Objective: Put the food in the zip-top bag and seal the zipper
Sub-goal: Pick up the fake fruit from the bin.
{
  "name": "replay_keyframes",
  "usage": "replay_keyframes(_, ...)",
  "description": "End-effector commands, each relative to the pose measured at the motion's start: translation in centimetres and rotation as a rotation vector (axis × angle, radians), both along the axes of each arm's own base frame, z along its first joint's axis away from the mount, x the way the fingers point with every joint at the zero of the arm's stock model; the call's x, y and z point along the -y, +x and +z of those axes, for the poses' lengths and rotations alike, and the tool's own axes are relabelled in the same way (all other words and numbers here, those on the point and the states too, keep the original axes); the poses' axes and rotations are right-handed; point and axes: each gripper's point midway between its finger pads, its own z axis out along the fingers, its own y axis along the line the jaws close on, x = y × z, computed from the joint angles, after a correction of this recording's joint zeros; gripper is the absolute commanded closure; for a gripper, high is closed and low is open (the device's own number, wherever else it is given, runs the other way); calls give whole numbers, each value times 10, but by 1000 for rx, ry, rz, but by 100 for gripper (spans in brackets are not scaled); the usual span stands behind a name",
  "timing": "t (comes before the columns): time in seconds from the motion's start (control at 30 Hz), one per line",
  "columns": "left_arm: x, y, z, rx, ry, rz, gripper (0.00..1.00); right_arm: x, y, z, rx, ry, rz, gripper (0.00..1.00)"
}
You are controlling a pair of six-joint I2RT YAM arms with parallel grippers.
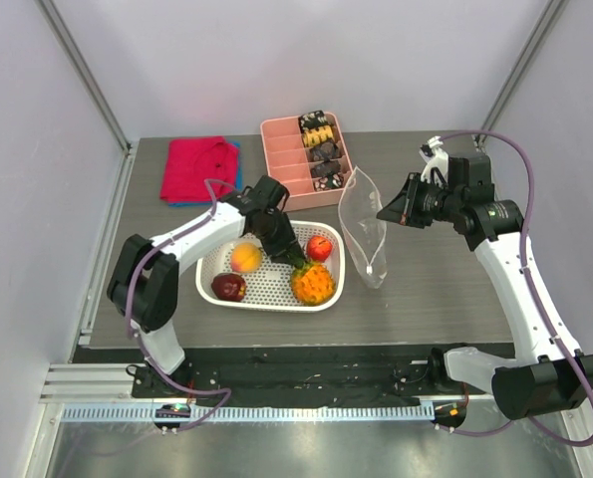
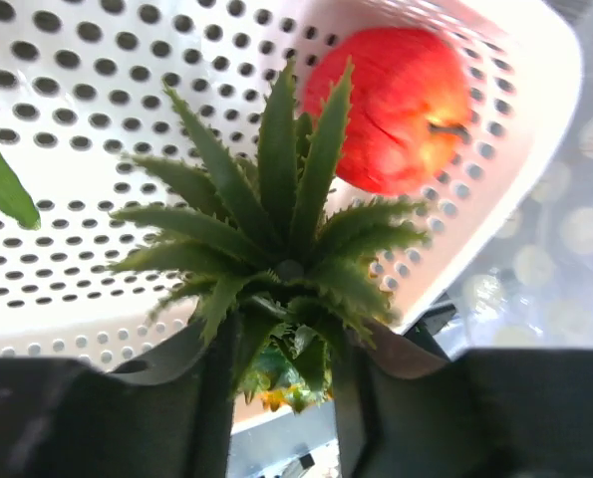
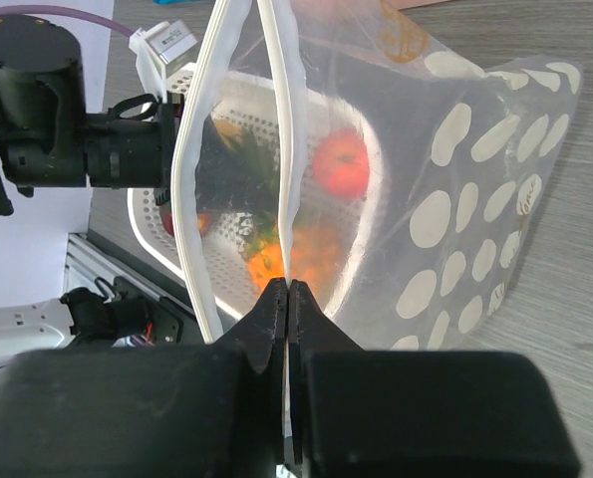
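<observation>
**Fruit all outside the bag; first pick in hand**

Left claw [image 2: 286,398] is closed about the green crown of the pineapple [image 2: 276,229], leaves standing up between its fingers; the fruit's body lies beneath it in the basket [image 1: 208,274], and I judge it not yet lifted; the red apple [image 2: 401,105] sits just ahead of this claw, the peach [image 1: 245,258] just beside it, the dark apple [image 1: 228,287] further back toward its arm.

Right claw [image 3: 288,299] is pinched shut on one lip of the bag [image 3: 455,179] at the zipper [image 3: 201,149]; the bag stands upright ahead of it, mouth gaping, nothing inside; the colours seen through it belong to the basket beyond.

Done, by my reading: bag held open, one fruit gripped; left: all four fruits in, then the zipper pressed closed.
</observation>
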Motion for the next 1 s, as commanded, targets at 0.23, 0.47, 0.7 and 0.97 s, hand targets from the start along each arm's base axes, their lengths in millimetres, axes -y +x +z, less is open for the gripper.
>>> replay_keyframes(0.23,2,-5,84,222,-126,-140,96,-11,-10,22,1,111,24,99)
replay_keyframes(0.47,-15,-1,151,467,-117,-185,100,-15,-12,24,-37,156,20,99)
replay_keyframes(0.7,-26,2,213,754,-82,-294,100,-16,-8,12,-93,185,2,99)
replay_keyframes(0.97,-19,5,313,1099,-127,-367,100,-19,-10,2,-135,206,10,99)
